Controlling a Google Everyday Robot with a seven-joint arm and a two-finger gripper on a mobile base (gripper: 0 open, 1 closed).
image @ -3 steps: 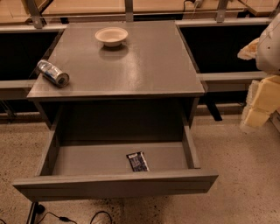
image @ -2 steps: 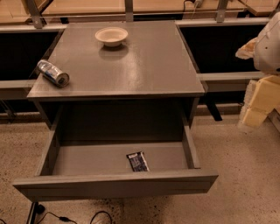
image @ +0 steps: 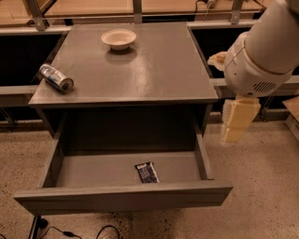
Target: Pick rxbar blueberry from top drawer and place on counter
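The rxbar blueberry [image: 146, 172], a small flat bar in a dark navy wrapper, lies on the floor of the open top drawer [image: 122, 198], right of the middle and near the front panel. The counter [image: 154, 70] is the grey-brown cabinet top above the drawer. My gripper [image: 236, 122] hangs cream-coloured below the white arm, at the right of the cabinet, outside the drawer's right wall and above floor level. It holds nothing that I can see.
A pale bowl [image: 118, 38] stands at the back of the counter. A silver-blue drink can [image: 56, 78] lies on its side near the counter's left edge. Light wooden benches [image: 93, 7] run along the back. Cables [image: 70, 232] lie on the speckled floor under the drawer.
My arm and gripper have moved left, closer to the cabinet's right side. The bar, can and bowl have not moved.
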